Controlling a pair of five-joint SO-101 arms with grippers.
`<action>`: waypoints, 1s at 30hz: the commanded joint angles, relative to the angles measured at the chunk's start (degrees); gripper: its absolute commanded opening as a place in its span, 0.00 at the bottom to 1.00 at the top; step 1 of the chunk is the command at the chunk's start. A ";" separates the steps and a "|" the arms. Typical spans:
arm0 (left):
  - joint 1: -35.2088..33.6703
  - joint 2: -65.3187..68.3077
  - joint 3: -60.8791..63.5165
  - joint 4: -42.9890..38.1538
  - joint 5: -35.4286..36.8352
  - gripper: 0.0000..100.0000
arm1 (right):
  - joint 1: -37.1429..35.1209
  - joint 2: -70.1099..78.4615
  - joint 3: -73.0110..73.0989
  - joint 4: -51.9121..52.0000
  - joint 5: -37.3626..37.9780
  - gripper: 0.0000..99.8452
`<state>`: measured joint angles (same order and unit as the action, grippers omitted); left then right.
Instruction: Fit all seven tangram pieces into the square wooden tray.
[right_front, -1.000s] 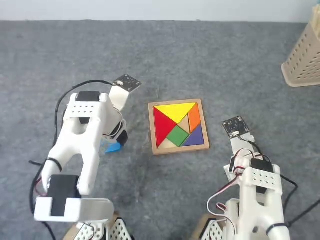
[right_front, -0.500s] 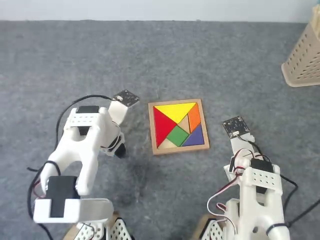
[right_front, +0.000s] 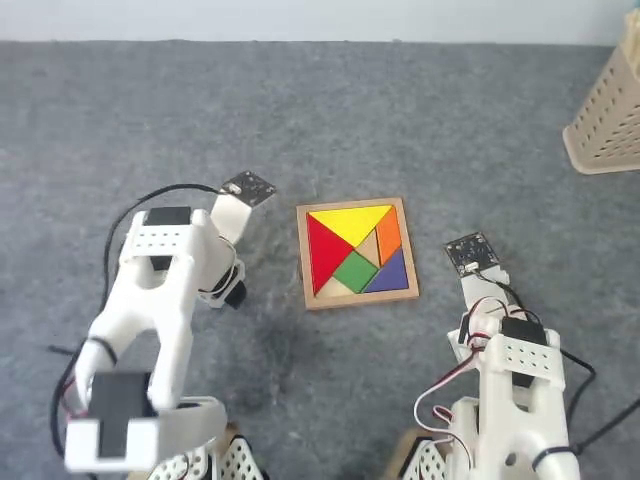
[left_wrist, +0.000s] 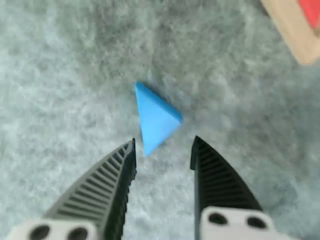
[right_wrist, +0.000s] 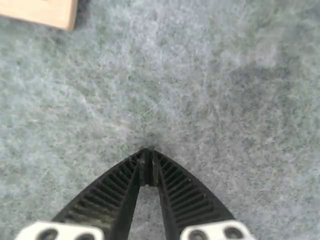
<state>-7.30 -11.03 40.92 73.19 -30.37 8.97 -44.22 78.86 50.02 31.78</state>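
One small blue triangle (left_wrist: 156, 119) sits loose on the grey carpet (right_front: 420, 130), near the wooden tray (right_front: 357, 299) on the left arm's side, so I reckon that's the piece to go in next. Left gripper (left_wrist: 164, 141) hangs right over it, jaws spread roughly as wide as the piece and gripping nothing, with one corner poking between the tips. Looks lined up for a pinch. Right gripper (right_wrist: 148, 153) is pinched closed and empty, parked over carpet, out of the way.

Grey carpet (right_front: 400, 130) underfoot, a beige perforated basket (right_front: 610, 110) at its edge
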 joint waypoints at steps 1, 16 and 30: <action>2.46 -6.59 0.92 -0.53 1.41 0.17 | 0.48 -1.45 -0.09 -0.75 0.70 0.01; -0.35 14.42 -4.18 -8.79 1.32 0.17 | 0.57 -1.45 -0.09 -0.75 0.70 0.01; -2.29 17.85 -12.79 -2.81 0.79 0.02 | 0.48 -1.45 -0.09 -0.75 0.70 0.01</action>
<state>-8.70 7.16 32.22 67.56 -29.14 8.97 -44.22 78.86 50.02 31.78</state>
